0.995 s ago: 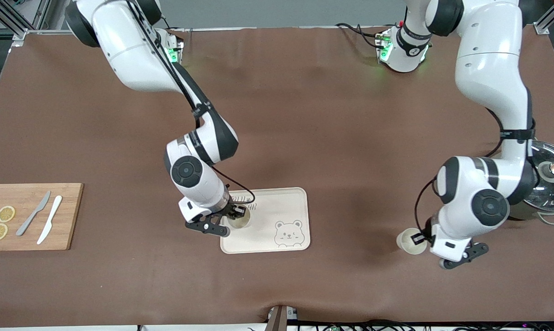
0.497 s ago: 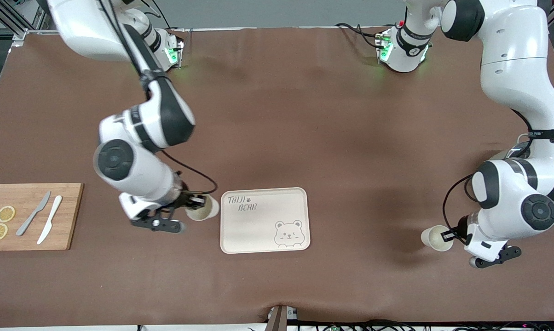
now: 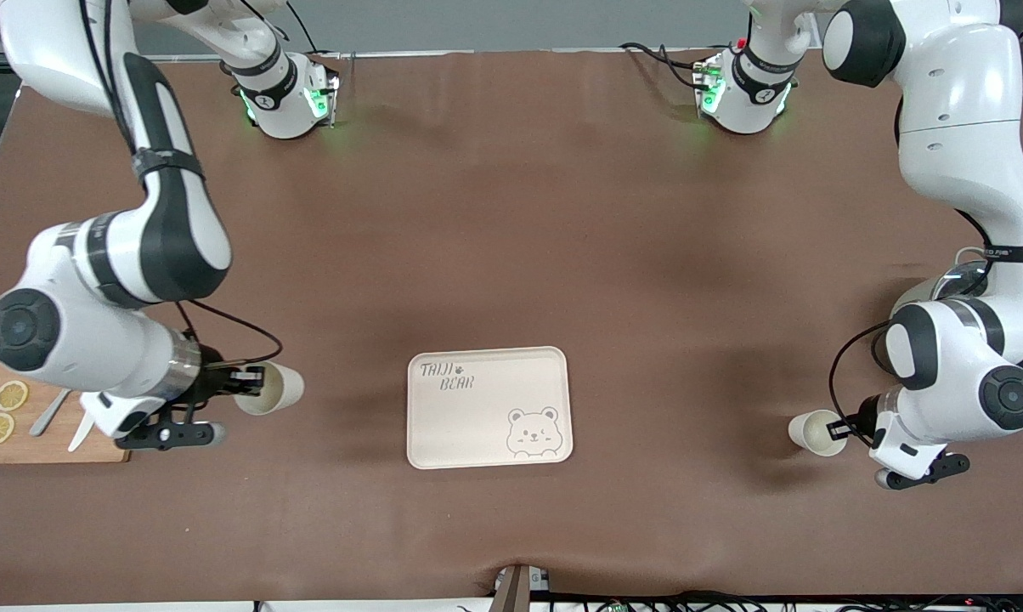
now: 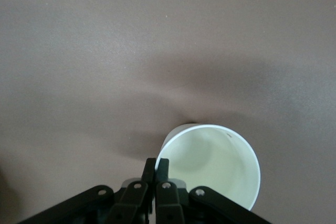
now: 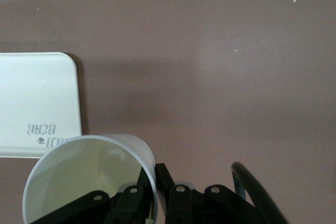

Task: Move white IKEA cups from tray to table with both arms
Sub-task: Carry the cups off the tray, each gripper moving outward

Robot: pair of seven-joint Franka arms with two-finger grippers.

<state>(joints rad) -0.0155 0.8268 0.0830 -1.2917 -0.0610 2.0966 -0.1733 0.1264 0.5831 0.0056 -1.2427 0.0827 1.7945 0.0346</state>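
Note:
My right gripper (image 3: 244,382) is shut on the rim of one white cup (image 3: 272,388), holding it over the brown cloth between the cutting board and the bear-printed tray (image 3: 486,425). In the right wrist view the fingers (image 5: 169,179) pinch the cup's wall (image 5: 89,174), with the tray's corner (image 5: 37,98) beside it. My left gripper (image 3: 836,429) is shut on the rim of the other white cup (image 3: 813,432), over the cloth toward the left arm's end. In the left wrist view its fingers (image 4: 163,169) clamp that cup's rim (image 4: 215,163).
The tray holds nothing. A wooden cutting board (image 3: 44,446) with lemon slices (image 3: 10,395) and two knives lies at the right arm's end, partly under the right arm. A glass pot lid (image 3: 945,280) shows beside the left arm.
The right arm took its cup out of the tray and carried it toward the cutting board. The left arm carried its cup farther toward the left arm's end.

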